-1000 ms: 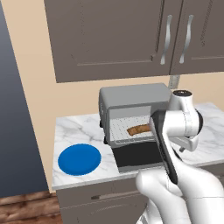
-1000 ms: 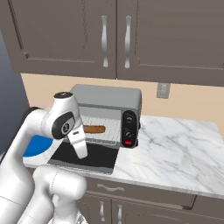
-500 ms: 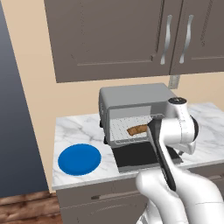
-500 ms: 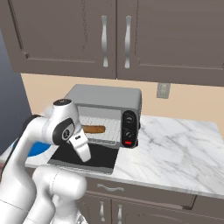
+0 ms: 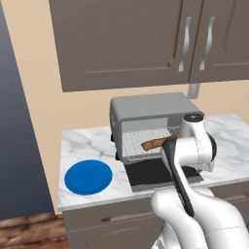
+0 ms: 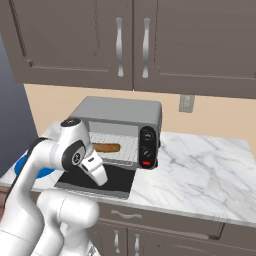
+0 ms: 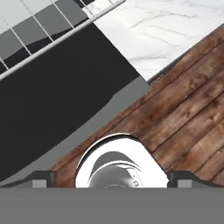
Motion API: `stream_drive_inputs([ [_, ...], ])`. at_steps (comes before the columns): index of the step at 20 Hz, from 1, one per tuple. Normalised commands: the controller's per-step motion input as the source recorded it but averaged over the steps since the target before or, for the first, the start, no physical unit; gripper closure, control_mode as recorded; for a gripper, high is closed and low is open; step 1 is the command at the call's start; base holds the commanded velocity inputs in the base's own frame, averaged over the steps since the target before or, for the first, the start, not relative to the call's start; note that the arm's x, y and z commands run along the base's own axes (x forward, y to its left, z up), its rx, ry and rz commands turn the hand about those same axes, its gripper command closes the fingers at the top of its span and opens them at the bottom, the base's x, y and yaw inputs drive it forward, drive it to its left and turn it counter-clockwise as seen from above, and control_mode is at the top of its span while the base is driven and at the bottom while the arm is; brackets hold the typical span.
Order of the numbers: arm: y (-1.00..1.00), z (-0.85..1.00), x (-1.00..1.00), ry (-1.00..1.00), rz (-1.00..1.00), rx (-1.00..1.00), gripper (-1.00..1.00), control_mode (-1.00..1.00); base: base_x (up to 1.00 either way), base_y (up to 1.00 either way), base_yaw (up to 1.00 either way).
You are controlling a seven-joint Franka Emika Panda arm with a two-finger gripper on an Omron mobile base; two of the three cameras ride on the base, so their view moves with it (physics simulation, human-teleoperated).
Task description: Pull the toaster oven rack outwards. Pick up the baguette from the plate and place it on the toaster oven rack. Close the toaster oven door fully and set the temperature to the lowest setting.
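Observation:
The toaster oven (image 5: 150,113) stands on the counter with the toaster oven door (image 5: 156,173) dropped flat, dark glass up. On the toaster oven rack (image 5: 136,143) lies the brown baguette (image 5: 153,143), also seen from the other side as baguette (image 6: 106,147). The blue plate (image 5: 88,177) left of the oven is bare. My gripper (image 6: 103,181) hangs over the open door (image 6: 95,181), pointing down. In the hand view the gripper (image 7: 111,181) is open, fingertips (image 7: 41,179) far apart with nothing between them, above the door's front edge (image 7: 57,105). The rack's front wire (image 7: 48,41) crosses the upper left.
The dark control panel (image 6: 147,147) with knobs and a red button sits on the oven's right end. White marble counter (image 6: 200,175) stretches to the right. Wall cabinets (image 6: 132,40) hang above. Wooden floor (image 7: 183,113) lies below the counter edge.
The arm has drawn back from the oven's opening and lowered slightly, bringing the open hand over the front part of the door. The baguette and plate have stayed put.

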Motion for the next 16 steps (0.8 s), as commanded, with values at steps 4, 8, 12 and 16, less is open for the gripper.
stream_drive_inputs([
  [4, 0.00, -0.12, 0.22, 0.00, 0.09, -0.04, -1.00, -1.00, 0.00, 0.00, 0.00],
  [8, 0.00, -0.11, 0.26, 0.00, 0.08, -0.03, -1.00, -1.00, 0.00, 0.00, 0.00],
  [12, 0.00, -0.11, 0.27, 0.01, 0.08, 0.00, -1.00, -1.00, 0.00, 0.00, 0.00],
  [16, 0.00, -0.07, 0.22, 0.02, 0.06, 0.00, -1.00, -1.00, 0.00, 0.00, 0.00],
])
